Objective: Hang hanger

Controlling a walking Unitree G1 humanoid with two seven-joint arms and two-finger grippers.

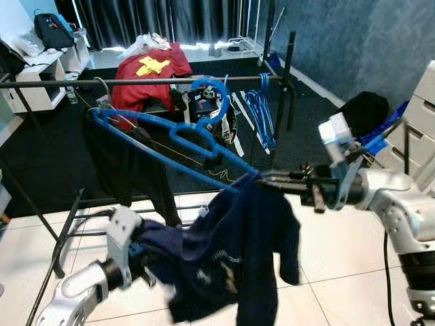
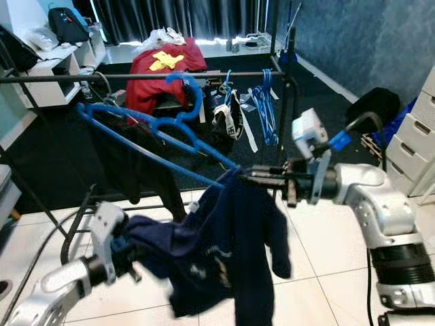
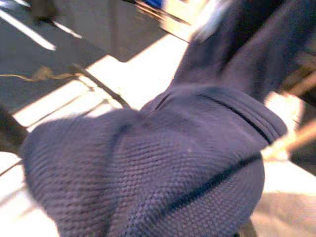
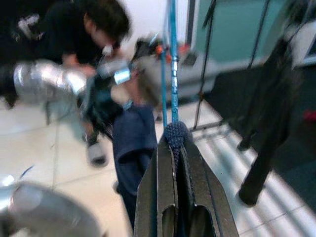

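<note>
White tiles meet dark carpet under a black rail [image 1: 170, 81]. Your right end effector [image 1: 262, 179] is clamped on one end of the blue hanger [image 1: 173, 146] where the navy shirt [image 1: 234, 255] drapes over it. Beyond its fingertips the hanger's hook [image 1: 216, 95] is well in front of the rail. Your left end effector [image 1: 151, 252] is buried in the shirt's lower folds; you cannot tell whether it is apart or together.

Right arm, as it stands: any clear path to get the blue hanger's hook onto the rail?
Probably yes. The right gripper holds the blue hanger by one end, and its hook is held up in front of the rail, with open rail behind it. The navy shirt hangs lower, clear of the way.
</note>
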